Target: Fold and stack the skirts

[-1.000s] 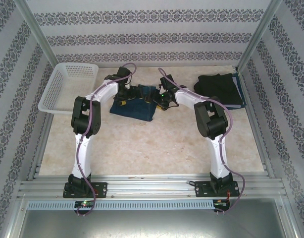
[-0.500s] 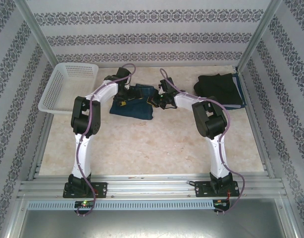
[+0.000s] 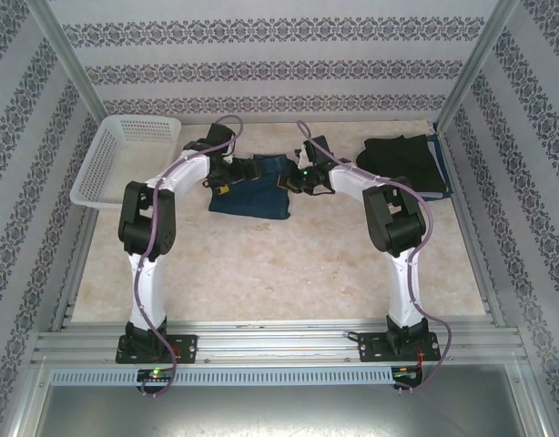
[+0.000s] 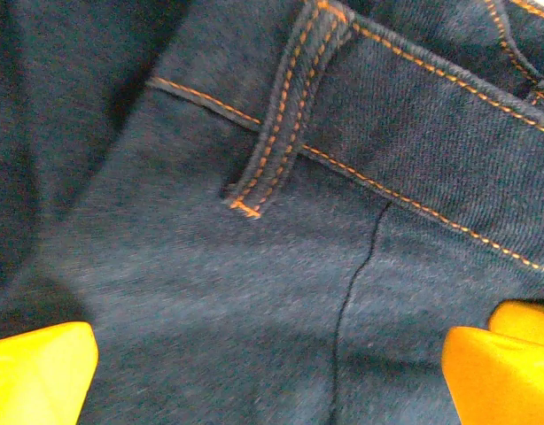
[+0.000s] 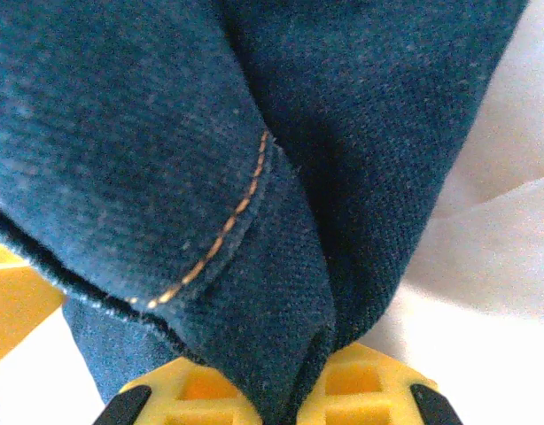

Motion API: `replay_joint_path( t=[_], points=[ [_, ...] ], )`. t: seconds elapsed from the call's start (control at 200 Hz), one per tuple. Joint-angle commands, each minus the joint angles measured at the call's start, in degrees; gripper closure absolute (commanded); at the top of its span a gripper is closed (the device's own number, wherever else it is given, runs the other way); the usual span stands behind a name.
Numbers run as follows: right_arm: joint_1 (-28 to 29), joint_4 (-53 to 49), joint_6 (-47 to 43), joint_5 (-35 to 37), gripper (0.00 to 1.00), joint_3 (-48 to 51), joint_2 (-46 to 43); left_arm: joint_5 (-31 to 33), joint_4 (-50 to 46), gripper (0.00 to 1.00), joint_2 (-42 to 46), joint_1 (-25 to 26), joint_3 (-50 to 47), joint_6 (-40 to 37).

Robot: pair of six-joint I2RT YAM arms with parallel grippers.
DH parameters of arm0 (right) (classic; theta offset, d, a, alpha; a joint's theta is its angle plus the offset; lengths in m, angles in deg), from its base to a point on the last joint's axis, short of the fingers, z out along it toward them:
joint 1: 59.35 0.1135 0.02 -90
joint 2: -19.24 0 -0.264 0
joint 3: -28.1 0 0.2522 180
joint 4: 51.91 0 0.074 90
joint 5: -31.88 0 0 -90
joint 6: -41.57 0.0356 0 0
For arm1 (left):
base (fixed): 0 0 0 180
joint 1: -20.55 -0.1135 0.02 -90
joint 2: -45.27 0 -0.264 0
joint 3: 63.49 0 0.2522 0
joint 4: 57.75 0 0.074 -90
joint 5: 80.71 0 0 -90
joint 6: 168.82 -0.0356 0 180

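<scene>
Matt, coarse-woven denim skirt [image 4: 210, 292]

Nothing readable is showing in any view: no words, labels, brands, numbers or signs. The denim skirt [image 4: 210, 292] is showing plain orange stitching rather than lettering, and the wallpaper [image 3: 261, 73] is showing bands of ornament rather than letters.

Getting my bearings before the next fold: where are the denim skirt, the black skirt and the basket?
denim skirt [image 3: 252, 200], top view, its flat near half.
black skirt [image 3: 402, 162], top view, middle of its upper face.
basket [image 3: 125, 159], top view, its lattice floor.
</scene>
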Motion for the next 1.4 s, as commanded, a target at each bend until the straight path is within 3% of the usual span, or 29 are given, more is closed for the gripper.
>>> replay_joint_path(
  t=[0.0,0.155,0.355,0.48,0.61,0.734,0.869,0.949,1.089,1.394],
  points=[
    [-2.09,-18.88,-17.07,0.81,1.00,-7.01,-3.88,3.86,6.56,0.00,6.91,-0.30,-4.54,2.98],
    [-5.67,-35.11,-29.83,4.44,1.00,-14.26,-3.85,7.94,11.94,0.00,13.39,-1.29,-11.85,5.42],
    [-11.13,-50.58,-44.84,7.34,1.00,-24.78,-3.36,8.27,16.36,0.00,18.13,-1.78,-17.62,6.09],
    [-14.36,-64.47,-57.45,8.80,1.00,-36.69,0.41,7.29,17.20,0.00,18.72,-1.70,-19.00,7.03],
    [-17.15,-77.27,-63.58,8.59,1.00,-52.87,6.87,6.70,16.26,0.00,17.95,-1.68,-18.73,8.57],
    [-20.45,-77.23,-62.90,4.69,1.00,-60.58,8.37,7.12,14.45,0.00,17.12,-1.59,-17.82,9.39],
    [-23.38,-77.81,-61.32,-4.09,1.00,-69.75,9.65,7.76,13.01,0.00,17.76,-1.31,-17.51,9.17],
    [-24.43,-76.70,-59.86,-9.03,1.00,-69.67,7.82,7.69,11.76,0.00,18.37,-1.39,-17.43,9.43],
    [-26.73,-74.40,-56.75,-11.04,1.00,-68.99,4.68,6.71,12.25,0.00,19.27,-1.31,-18.20,10.44],
    [-37.69,-72.49,-63.29,-18.18,1.00,-69.12,5.12,7.84,9.84,0.00,21.00,-1.35,-19.09,11.28]
  ],
)
